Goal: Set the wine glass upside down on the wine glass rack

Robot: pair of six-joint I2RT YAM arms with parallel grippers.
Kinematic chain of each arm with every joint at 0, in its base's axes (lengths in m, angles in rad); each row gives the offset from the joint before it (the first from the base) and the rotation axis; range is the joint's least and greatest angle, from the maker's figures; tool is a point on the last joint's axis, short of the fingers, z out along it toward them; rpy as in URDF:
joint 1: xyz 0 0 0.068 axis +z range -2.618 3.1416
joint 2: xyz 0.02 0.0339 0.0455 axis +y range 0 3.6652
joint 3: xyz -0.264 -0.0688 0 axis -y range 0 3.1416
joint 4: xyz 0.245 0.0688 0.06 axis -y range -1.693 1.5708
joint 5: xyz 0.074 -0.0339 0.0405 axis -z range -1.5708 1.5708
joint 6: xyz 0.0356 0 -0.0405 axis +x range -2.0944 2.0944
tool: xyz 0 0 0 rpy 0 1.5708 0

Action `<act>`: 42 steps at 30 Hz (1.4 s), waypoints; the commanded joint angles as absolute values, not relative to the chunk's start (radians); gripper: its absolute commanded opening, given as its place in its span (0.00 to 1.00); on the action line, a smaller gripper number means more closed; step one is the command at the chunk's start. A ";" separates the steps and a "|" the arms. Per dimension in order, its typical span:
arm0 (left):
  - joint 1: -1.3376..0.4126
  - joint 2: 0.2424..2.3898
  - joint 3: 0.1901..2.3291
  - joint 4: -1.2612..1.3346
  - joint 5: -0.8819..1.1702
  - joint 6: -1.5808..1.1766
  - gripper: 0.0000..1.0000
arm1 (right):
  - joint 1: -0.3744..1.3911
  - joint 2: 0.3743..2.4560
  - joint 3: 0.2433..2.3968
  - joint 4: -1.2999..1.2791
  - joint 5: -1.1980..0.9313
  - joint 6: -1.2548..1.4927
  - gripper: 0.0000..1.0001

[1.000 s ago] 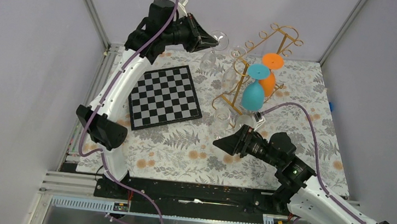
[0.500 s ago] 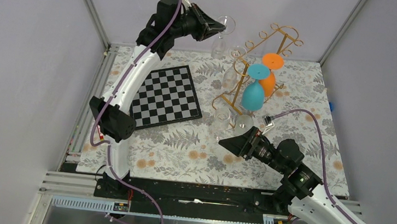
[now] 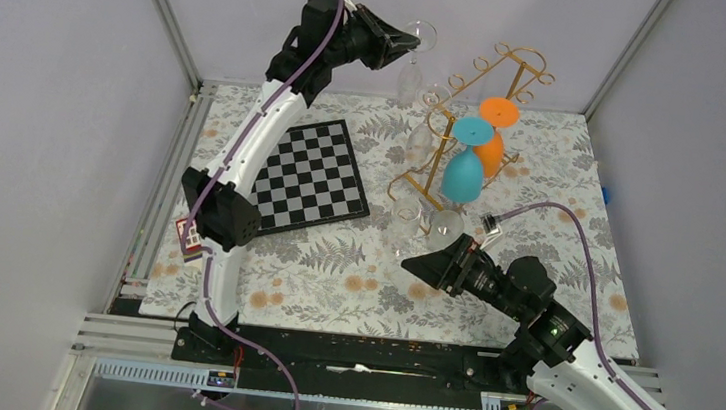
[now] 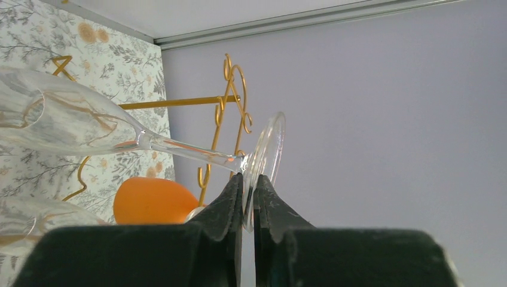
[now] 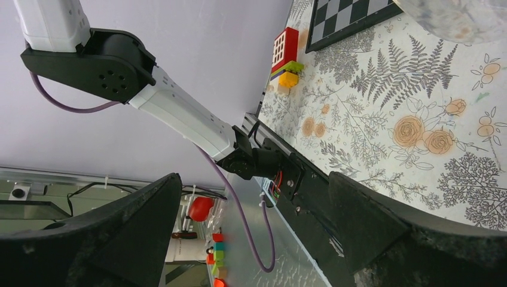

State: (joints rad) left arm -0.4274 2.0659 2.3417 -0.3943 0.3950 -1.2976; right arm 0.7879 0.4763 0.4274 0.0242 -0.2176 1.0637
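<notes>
**L arm has glass up beside rack; R fingers wide apart**

Left gripper (image 3: 413, 41) is raised high at the far edge of the surface (image 3: 333, 262). Its fingers (image 4: 230, 203) are clamped on the rim of the wine glass's (image 4: 179, 150) foot. In the wrist view the stem runs sideways from the fingers, w/ the bowel end twd the rack (image 4: 230, 101). From the top view the glass (image 3: 411, 69) hangs foot-up, bowl lower, just left of the rack's (image 3: 525, 68) top rails. Can't tell if it touches the wire.

A teal glass (image 3: 463, 175) and an orange glass (image 3: 491, 149) hang upside down on the rack. Clear glasses stand at its near foot (image 3: 406, 219).

Right gripper (image 3: 412, 263) hovers low near the rack's base, fingers (image 5: 119, 230) spread wide, holding nothing.

Chessboard (image 3: 303, 179) lies left of the rack. Toy bricks (image 5: 286, 57) sit at the surface's left edge.
</notes>
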 commanded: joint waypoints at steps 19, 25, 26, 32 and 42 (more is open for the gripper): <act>-0.520 2.132 2.447 -0.280 0.331 -1.300 0.00 | 0.781 0.419 0.396 -0.028 -0.158 1.103 1.00; -0.531 2.140 2.445 -0.265 0.327 -1.289 0.00 | 0.782 0.427 0.403 -0.028 -0.172 1.096 1.00; -0.532 2.143 2.445 -0.261 0.325 -1.290 0.00 | 0.782 0.429 0.404 -0.028 -0.174 1.095 1.00; -0.537 2.155 2.445 -0.244 0.322 -1.305 0.00 | 0.782 0.439 0.412 -0.029 -0.183 1.090 1.00; -0.547 2.164 2.445 -0.256 0.333 -1.318 0.00 | 0.781 0.428 0.408 -0.043 -0.184 1.086 1.00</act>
State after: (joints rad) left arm -0.5404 2.1731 2.3890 -0.3416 0.3355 -1.3022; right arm 0.7879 0.4370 0.3950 -0.0448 -0.1841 1.0931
